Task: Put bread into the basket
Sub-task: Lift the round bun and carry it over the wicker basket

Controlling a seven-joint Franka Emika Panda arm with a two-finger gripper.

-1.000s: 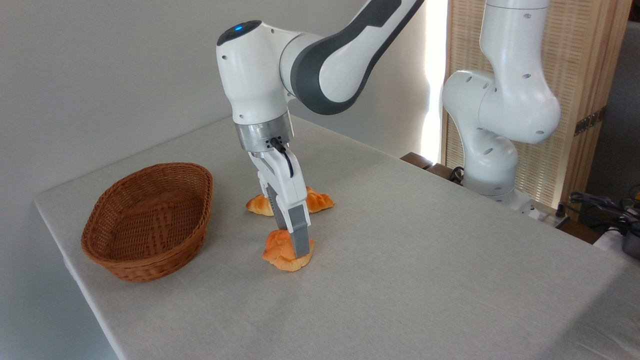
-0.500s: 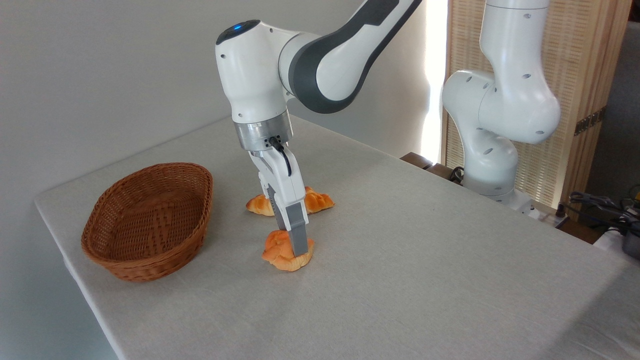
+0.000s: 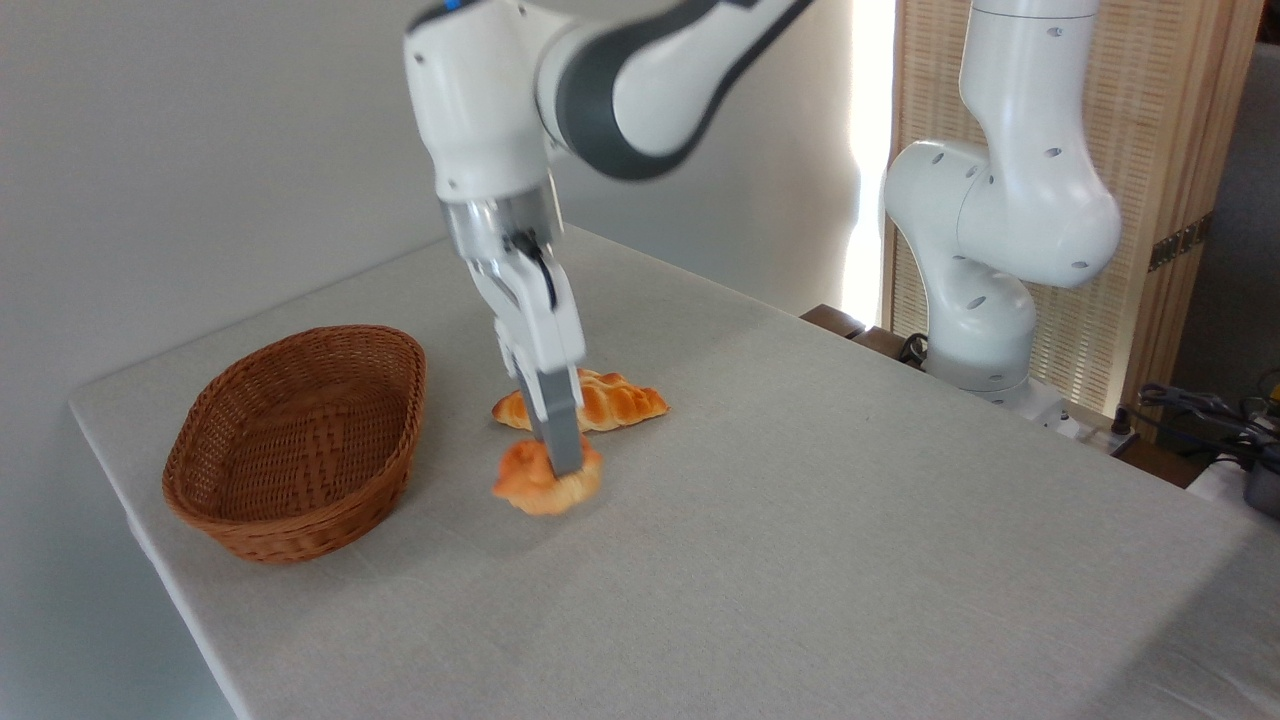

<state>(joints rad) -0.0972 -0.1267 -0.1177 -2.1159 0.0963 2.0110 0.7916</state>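
My gripper is shut on the bread, a small orange-golden knotted bun that hangs a little above the tablecloth. The grey front finger covers the bun's right middle; the other finger is hidden behind it. The reddish-brown wicker basket stands to the left near the table's left edge, with nothing in it. Bun and gripper are to the right of the basket's rim, apart from it. The arm is motion-blurred.
A longer braided golden loaf lies on the table just behind the gripper. The arm's white base rises at the right rear, with cables at the far right. The table's left edge runs close beside the basket.
The gripper has lifted the bun off the table and raised it a little, almost straight up. The braided loaf, formerly half covered, now shows more fully.
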